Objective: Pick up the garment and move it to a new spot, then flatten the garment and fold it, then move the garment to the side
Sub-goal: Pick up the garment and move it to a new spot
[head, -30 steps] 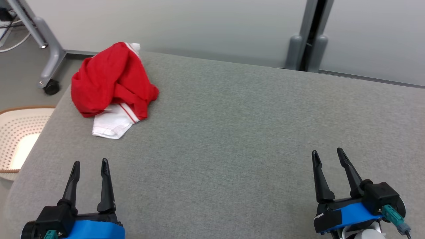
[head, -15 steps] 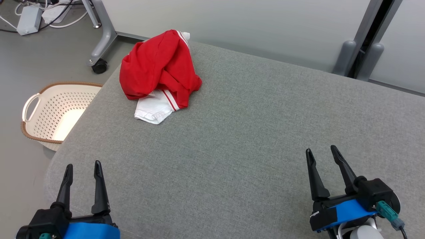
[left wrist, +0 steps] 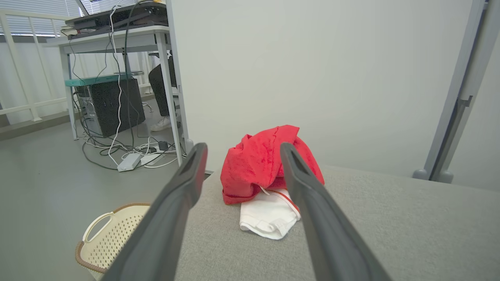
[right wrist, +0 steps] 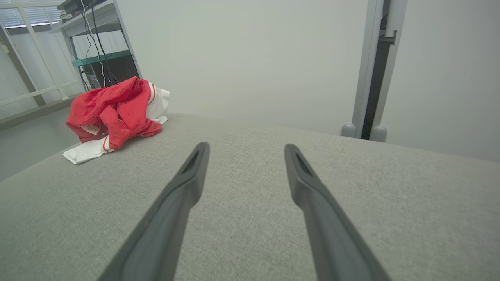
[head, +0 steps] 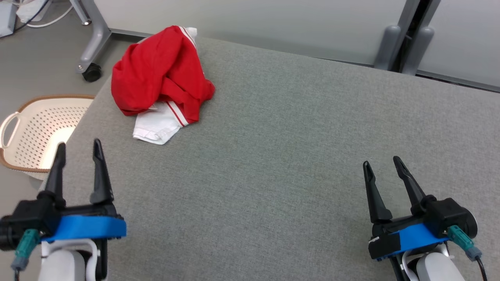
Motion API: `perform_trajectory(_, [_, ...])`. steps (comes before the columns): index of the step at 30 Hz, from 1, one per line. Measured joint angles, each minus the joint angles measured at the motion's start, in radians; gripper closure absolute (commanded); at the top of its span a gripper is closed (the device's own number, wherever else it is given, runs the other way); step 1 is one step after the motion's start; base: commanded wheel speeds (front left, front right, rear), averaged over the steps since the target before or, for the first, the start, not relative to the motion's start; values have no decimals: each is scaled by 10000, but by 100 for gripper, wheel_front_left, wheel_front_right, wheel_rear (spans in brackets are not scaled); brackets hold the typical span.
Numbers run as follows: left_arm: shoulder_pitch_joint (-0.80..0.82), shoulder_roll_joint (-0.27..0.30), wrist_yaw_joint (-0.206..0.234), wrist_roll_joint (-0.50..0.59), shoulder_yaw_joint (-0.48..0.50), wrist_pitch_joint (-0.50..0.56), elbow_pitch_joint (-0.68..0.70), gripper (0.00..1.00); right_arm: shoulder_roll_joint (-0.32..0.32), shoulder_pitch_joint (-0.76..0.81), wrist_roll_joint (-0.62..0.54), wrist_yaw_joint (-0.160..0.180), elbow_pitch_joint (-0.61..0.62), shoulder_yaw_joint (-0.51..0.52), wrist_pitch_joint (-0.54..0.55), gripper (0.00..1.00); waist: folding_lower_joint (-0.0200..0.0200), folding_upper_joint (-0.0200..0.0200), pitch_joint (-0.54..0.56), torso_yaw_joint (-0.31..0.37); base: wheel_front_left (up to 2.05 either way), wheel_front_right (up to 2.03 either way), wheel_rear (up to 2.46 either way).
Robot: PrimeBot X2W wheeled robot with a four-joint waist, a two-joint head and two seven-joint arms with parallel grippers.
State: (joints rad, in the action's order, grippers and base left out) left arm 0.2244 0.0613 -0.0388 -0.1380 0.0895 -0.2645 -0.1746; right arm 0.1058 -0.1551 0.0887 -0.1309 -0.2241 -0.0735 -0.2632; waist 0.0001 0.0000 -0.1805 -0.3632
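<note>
Garment (head: 160, 74): a crumpled red heap, with a white part and red-striped trim poking out on the near side. You'll find it at the far left corner of the grey padded table (head: 281, 148), close to the left edge and reaching up to the far edge.

Left gripper (head: 78, 143): fingers spread, nothing between them. It sits at the table's near left edge, tips pointing toward the garment and well apart from it. In your left wrist view the heap shows beyond and between the two fingers.

Right gripper (head: 381, 160): fingers spread as well, empty. It is over bare fabric at the near right, well away from the garment. In your right wrist view the heap lies off to the upper left.

Floor left of the table: a cream perforated basket (head: 39, 121) with a brown rim and a loop handle, just beside the table edge and near the left gripper. Behind it is a grey desk leg on a black caster (head: 92, 73), near the garment's corner.

Behind the table: a pale wall, with a grey post (head: 387, 47) at the far right.
</note>
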Motion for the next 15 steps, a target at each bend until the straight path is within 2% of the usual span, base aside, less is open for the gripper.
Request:
perform_trajectory(8, [2707,790,-230,165,612,0,-938,0,322,-554,-192,0,495,17,169,0,0,0,-940,713,0,0,0])
perform_trajectory(15, [4993,1624,-343,159,976,-2,-2205,0,610,-987,-416,0,1455,150,437,0,1,0,-2103,1399,0,0,0])
